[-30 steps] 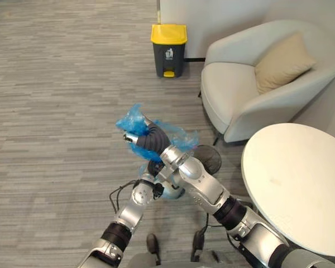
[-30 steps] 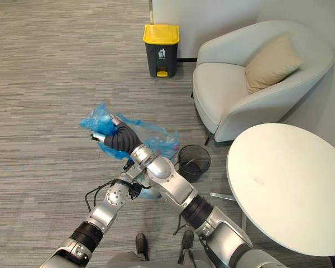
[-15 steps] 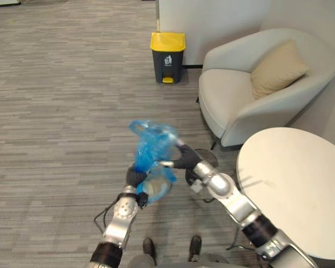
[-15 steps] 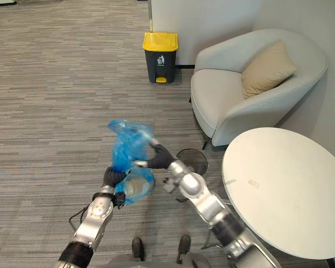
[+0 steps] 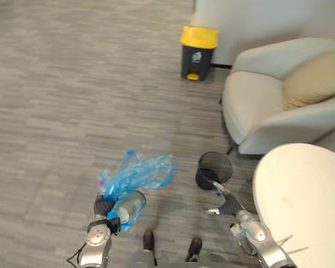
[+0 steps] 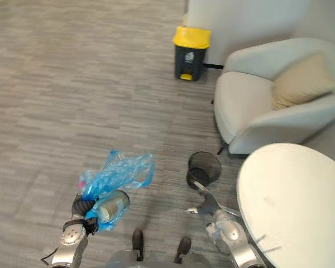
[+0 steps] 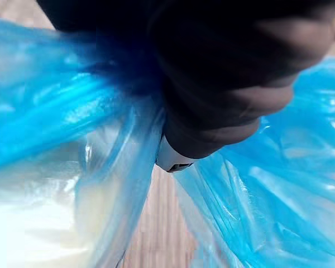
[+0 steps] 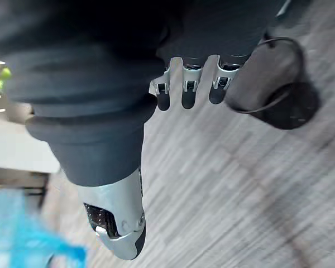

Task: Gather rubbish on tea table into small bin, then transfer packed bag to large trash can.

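**Transfer stage, bag in one hand.** The right hand, which half a second earlier pinched the top of the blue bag together with the other hand, has let go. It now lies low beside the small bin, its fingers straight and spread, holding nothing. The left hand alone carries the bag. It is curled round the gathered neck, with the loose film flaring upward and a pale, rounded load bulging beside the wrist. The bag is thus out of the small bin and clear of the floor. The whole view has also shifted, so the camera has moved.

The handover to one hand suggests that packing is finished and that the carry to the large trash can remains. The can stands well apart, against the far wall, with its yellow lid down.

Open floor runs from the bag to the can. On the robot's right, the edge of the round white table and the armchair bound the route, and the small bin stands near the right hand.
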Controlling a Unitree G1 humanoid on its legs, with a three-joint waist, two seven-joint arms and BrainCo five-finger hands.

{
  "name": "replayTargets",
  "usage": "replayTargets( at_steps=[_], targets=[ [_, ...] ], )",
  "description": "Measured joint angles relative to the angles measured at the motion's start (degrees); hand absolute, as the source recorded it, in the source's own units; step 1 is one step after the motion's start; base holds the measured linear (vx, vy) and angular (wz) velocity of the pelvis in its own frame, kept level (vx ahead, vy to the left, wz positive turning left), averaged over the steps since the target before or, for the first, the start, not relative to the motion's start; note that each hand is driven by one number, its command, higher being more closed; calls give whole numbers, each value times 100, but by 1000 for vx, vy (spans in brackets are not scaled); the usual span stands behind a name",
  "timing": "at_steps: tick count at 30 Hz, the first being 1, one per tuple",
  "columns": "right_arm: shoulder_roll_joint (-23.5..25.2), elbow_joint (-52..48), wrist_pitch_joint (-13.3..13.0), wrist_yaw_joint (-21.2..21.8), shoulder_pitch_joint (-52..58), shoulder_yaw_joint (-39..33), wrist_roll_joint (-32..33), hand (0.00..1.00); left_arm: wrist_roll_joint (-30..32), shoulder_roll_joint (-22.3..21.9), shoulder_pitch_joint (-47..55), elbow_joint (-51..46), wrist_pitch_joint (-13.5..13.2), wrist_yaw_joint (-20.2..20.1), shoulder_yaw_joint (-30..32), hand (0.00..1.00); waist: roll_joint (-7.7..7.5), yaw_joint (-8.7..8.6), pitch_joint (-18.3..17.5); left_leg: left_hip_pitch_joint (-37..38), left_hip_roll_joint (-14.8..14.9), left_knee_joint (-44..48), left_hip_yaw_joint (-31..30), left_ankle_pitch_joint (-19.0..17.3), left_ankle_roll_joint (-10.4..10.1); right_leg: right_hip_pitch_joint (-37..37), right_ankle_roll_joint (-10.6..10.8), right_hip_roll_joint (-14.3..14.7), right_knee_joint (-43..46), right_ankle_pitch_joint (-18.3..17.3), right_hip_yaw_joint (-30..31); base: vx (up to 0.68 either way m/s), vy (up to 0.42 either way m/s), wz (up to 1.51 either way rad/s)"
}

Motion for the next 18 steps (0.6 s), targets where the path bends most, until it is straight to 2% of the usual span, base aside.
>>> replayTargets(
  at_steps=[3, 5, 6, 7, 8, 9, 10, 11, 12, 13, 15, 17, 18],
  targets=[
    [237, 346, 109, -158, -195, -88, 70, 0, 2, -7, 301, 304, 21, -128, 228, 100, 8, 2, 20, -18, -83, 131, -1, -75, -36, 18, 92, -123, 64, -63, 1, 102, 79, 8],
    [354, 546, 114, -186, -265, -128, 73, 0, 8, -65, 468, 475, 55, -182, 369, 100, 46, 12, 79, -100, -108, 508, -4, -433, 34, 26, 212, -252, 269, -211, 15, 99, 137, 1],
    [443, 797, 172, -253, -373, -256, 84, 0, 14, -137, 614, 474, 71, -248, 453, 100, 51, 17, 153, -280, -138, 1089, 13, -876, 116, -100, 335, -498, 853, -633, 61, 45, 163, 0],
    [468, 880, 211, -287, -381, -302, 115, 0, 14, -137, 674, 475, 83, -261, 453, 100, 33, 15, 172, -347, -155, 1296, 11, -1029, 130, -178, 388, -619, 1152, -797, 89, 99, 189, 10],
    [489, 987, 294, -375, -360, -321, 194, 0, 15, -92, 807, 470, 137, -304, 471, 100, -40, 18, 235, -385, -266, 1622, -21, -1313, 149, -324, 417, -941, 1866, -1129, 174, 65, 85, 16],
    [496, 986, 337, -390, -356, -337, 214, 0, 20, -73, 844, 468, 149, -335, 471, 100, -96, 7, 280, -383, -327, 1707, -59, -1403, 170, -432, 396, -1059, 2209, -1149, 360, 128, 60, 12],
    [474, 985, 348, -403, -367, -352, 238, 0, 26, -81, 856, 463, 166, -353, 454, 100, -91, 2, 391, -371, -355, 1849, -73, -1535, 228, -739, 267, -1171, 2876, -1040, 846, 98, 70, 13],
    [477, 984, 346, -406, -415, -353, 239, 0, 27, -76, 848, 458, 187, -373, 448, 100, -14, -23, 525, -284, -346, 1923, -181, -1605, 302, -1331, 83, -1193, 3842, -830, 1440, 200, 98, 23],
    [504, 993, 348, -408, -385, -371, 239, 0, 28, -49, 788, 449, 193, -373, 437, 100, 70, -80, 581, -275, -333, 1938, -284, -1631, 318, -1484, 177, -1080, 4012, -973, 1643, 188, 87, 50],
    [563, 994, 349, -410, -318, -458, 240, 0, 27, 27, 714, 390, 193, -372, 376, 100, 83, -123, 634, -224, -313, 1909, -482, -1684, 356, -1668, 193, -849, 3890, -1193, 1757, 282, 15, 61],
    [627, 994, 342, -445, -310, -527, 271, 0, 27, 89, 589, 261, 189, -373, 361, 100, 26, -184, 715, -62, -364, 1741, -662, -1720, 332, -1882, 209, -615, 3202, -1182, 1822, 239, -36, 62],
    [600, 995, 344, -557, -332, -577, 411, 0, 31, 99, 181, 262, 179, -373, 267, 100, 22, -330, 844, 141, -392, 1648, -958, -1849, 186, -2018, 360, -483, 1801, -824, 1624, 328, -100, 78],
    [603, 995, 345, -574, -323, -577, 425, 0, 37, 101, 103, 263, 177, -375, 257, 100, 4, -349, 859, 210, -408, 1633, -1001, -1899, 136, -2027, 364, -494, 1508, -708, 1597, 367, -148, 63]
  ],
)
